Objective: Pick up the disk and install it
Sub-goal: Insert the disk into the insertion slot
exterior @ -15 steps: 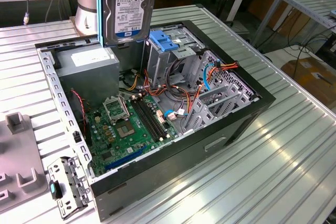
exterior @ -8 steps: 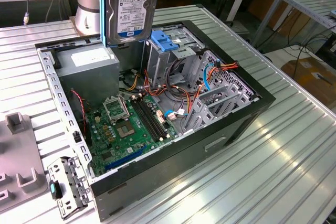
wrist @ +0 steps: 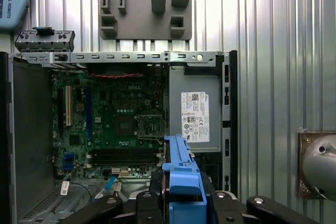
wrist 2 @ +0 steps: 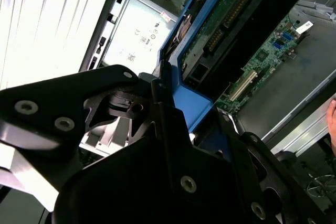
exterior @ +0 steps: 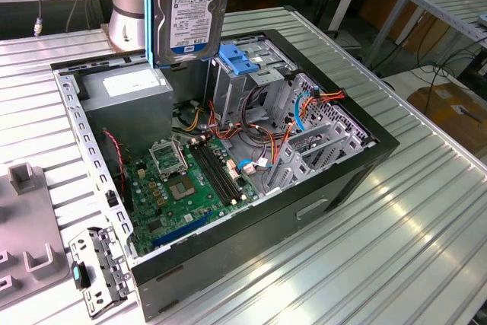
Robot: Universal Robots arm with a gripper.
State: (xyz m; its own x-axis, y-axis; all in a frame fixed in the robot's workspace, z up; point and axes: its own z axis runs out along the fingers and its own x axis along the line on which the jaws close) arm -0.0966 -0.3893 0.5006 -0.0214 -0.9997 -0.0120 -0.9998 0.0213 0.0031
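Bright even light; glare bleaches the table in the second wrist view

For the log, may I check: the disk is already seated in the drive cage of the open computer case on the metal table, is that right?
Not quite: the disk is not in the drive cage; the gripper holds it on edge above the open computer case, as the exterior view shows. The case does lie open on the metal table.

Open computer case with green motherboard on ribbed table.
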